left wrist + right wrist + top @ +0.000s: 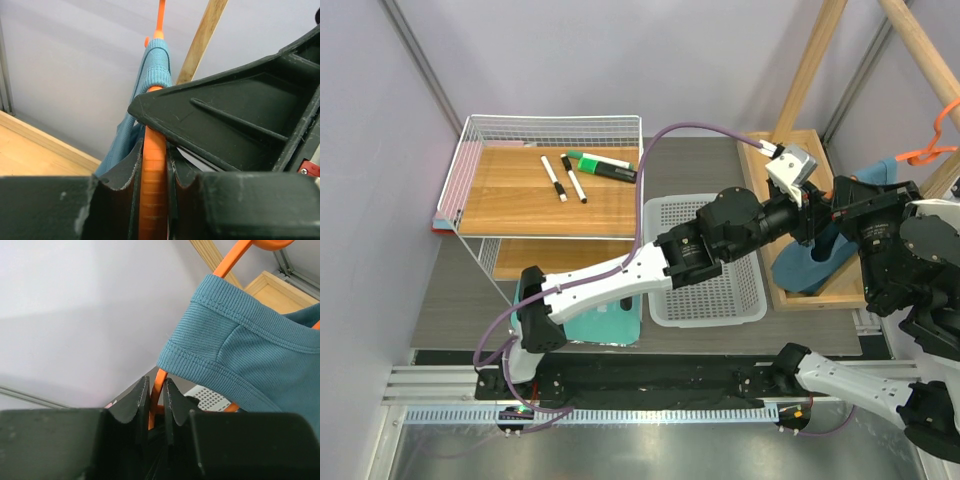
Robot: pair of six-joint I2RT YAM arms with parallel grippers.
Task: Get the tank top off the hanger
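Observation:
The orange hanger [932,152] hangs by its hook from a wooden rod [920,45] at the far right. The teal tank top [808,262] is draped on it, with a strap over the hanger's shoulder [152,65]. My left gripper [152,165] is shut on the hanger's ribbed orange bar [152,190], just below the strap. My right gripper [156,392] is shut on a thin orange bar of the hanger [159,382], right below the tank top's ribbed hem [240,350]. In the top view both grippers meet at the garment [825,212].
A white perforated basket [705,262] sits mid-table under my left arm. A wire shelf with wooden boards [520,195] holds markers [605,167] at the left. A mint-green mat [605,325] lies near the front. The wooden rack's base [820,290] and post [810,70] stand at the right.

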